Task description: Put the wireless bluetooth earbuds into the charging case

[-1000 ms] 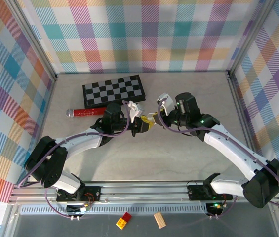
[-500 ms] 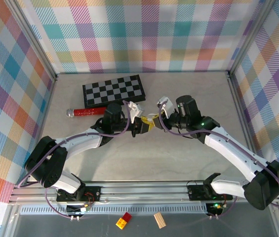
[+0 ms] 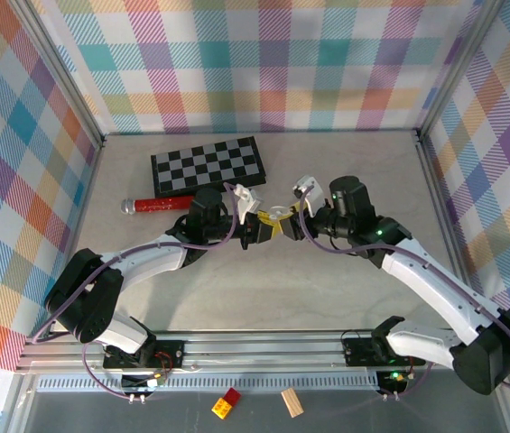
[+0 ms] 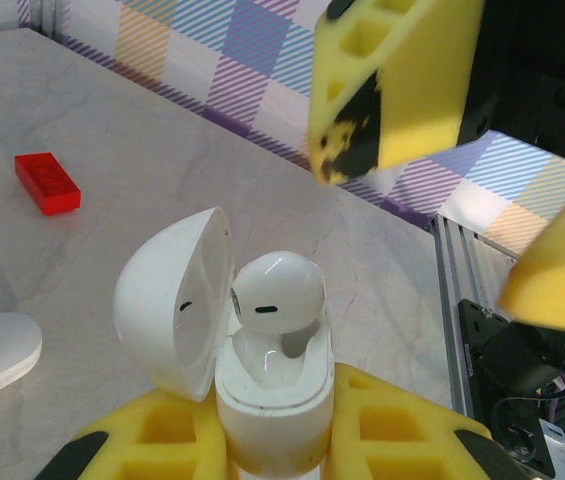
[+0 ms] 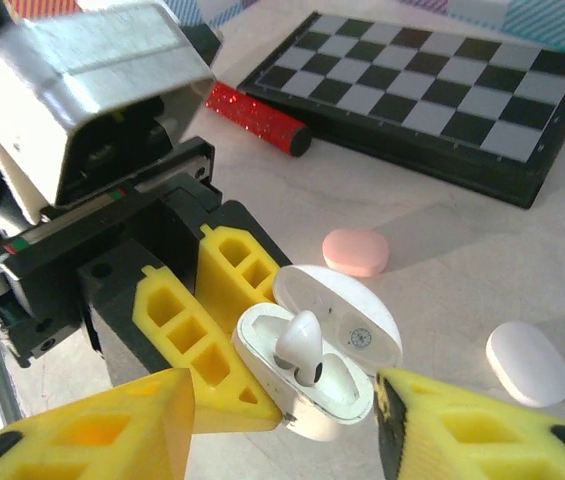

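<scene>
My left gripper (image 3: 264,229) is shut on the white charging case (image 4: 272,395), gripping its lower body between yellow fingers (image 5: 187,320). The lid (image 4: 172,300) stands open. One white earbud (image 5: 300,345) sits in a socket of the case, its head (image 4: 277,290) sticking up above the rim. My right gripper (image 5: 284,400) is open, its yellow fingertips (image 4: 392,90) standing apart on either side of the case and touching neither case nor earbud. In the top view the two grippers meet at mid-table, with the right gripper (image 3: 292,225) just right of the case (image 3: 277,216).
On the table behind lie a pink pebble-like case (image 5: 355,251), a closed white one (image 5: 528,362) and a red brick (image 4: 47,183). A chessboard (image 3: 208,166) and a red glitter stick (image 3: 158,204) lie at the back left. Two small blocks (image 3: 227,403) rest below the front rail.
My right gripper has opened and drawn back slightly to the right, leaving the earbud standing in the case. The left arm and the case have not moved.
</scene>
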Action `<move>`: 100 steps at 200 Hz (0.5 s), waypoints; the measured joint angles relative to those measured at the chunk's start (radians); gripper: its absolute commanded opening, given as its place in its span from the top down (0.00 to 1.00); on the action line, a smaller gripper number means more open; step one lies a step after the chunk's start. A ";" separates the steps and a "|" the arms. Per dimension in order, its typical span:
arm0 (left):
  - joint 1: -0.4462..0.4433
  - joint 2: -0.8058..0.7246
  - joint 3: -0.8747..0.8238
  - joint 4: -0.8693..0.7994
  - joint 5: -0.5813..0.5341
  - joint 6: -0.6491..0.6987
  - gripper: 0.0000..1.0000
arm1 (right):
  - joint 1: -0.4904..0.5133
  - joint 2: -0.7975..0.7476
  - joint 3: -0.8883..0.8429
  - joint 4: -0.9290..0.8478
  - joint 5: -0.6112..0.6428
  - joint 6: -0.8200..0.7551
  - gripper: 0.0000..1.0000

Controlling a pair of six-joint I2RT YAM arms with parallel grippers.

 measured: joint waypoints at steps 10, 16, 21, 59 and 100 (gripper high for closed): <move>0.000 0.000 0.000 0.000 0.000 0.001 0.82 | -0.002 -0.014 -0.005 0.010 0.006 0.014 0.45; 0.000 0.000 0.000 0.001 0.000 0.001 0.81 | -0.006 -0.021 -0.006 0.015 0.011 0.026 0.45; 0.000 0.000 0.000 0.002 0.000 0.001 0.81 | -0.010 -0.024 -0.007 0.018 0.016 0.035 0.44; 0.000 0.000 0.000 0.021 0.000 0.005 0.81 | -0.023 -0.009 -0.004 0.025 0.021 0.087 0.43; 0.000 0.000 0.000 0.021 0.000 0.019 0.81 | -0.024 0.061 0.013 0.005 0.027 0.115 0.43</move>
